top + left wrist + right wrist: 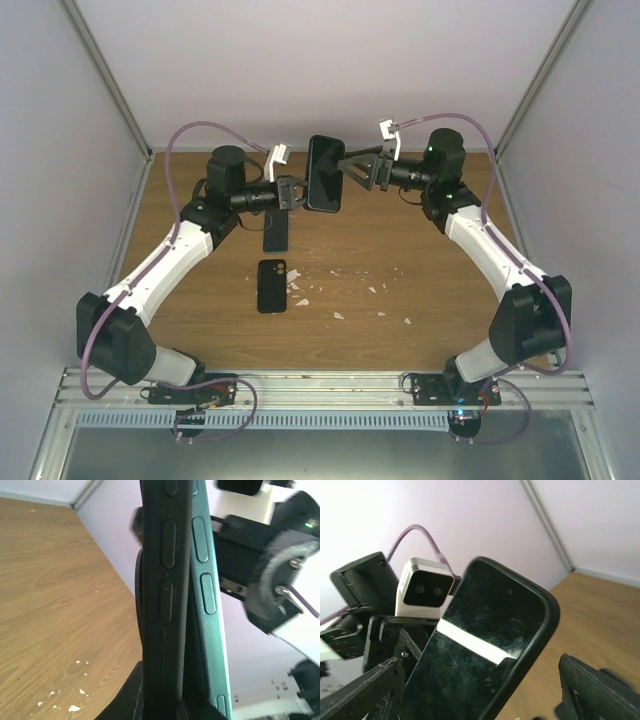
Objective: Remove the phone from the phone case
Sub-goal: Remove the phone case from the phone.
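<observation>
over the wooden table [420, 250], the left gripper [296, 193] pinches the black rubber phone case [162, 580] in mid-air, with the dark green phone [207, 580] parting from it along one edge. the right gripper [350, 171] gapes wide around both. next it probably needs to close on the phone alone.

The phone [470, 655] has a glossy dark glass screen, faintly scratched, and a satin green edge. The phone case [162, 605] looks like smooth matt black plastic. The surface [420, 260] is smooth wood-grain, flecked with white scraps [372, 288].

A black handset [271, 285] is lying flat on the wooden table [440, 290]. White scraps [372, 288] are lying scattered just to its right.
</observation>
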Robot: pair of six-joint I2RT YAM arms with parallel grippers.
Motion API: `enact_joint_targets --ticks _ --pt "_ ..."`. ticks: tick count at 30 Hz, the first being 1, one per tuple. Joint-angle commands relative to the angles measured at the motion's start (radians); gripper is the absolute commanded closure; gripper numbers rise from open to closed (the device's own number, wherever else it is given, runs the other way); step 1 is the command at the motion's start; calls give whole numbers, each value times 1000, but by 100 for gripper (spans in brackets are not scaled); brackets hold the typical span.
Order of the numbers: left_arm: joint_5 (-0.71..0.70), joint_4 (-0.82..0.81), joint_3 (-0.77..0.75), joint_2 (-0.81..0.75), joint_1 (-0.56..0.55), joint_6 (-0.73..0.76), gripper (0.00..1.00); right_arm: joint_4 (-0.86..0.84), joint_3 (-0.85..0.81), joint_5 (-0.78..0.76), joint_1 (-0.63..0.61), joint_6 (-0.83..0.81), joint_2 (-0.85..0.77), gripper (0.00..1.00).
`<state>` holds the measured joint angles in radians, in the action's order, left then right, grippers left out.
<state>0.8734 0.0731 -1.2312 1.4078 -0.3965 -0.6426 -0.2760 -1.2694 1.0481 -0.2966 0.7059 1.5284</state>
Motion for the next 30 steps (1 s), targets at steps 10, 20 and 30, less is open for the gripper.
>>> enact_joint_targets --ticks 10,20,30 --pt "-112 -28 41 61 70 -420 100 465 -153 -438 -107 -642 -46 23" --pt "-68 -70 100 72 94 -557 100 549 -188 -786 -319 -959 -19 40" --pt "-56 -102 116 69 109 -582 100 551 -170 -897 -428 -1076 13 50"
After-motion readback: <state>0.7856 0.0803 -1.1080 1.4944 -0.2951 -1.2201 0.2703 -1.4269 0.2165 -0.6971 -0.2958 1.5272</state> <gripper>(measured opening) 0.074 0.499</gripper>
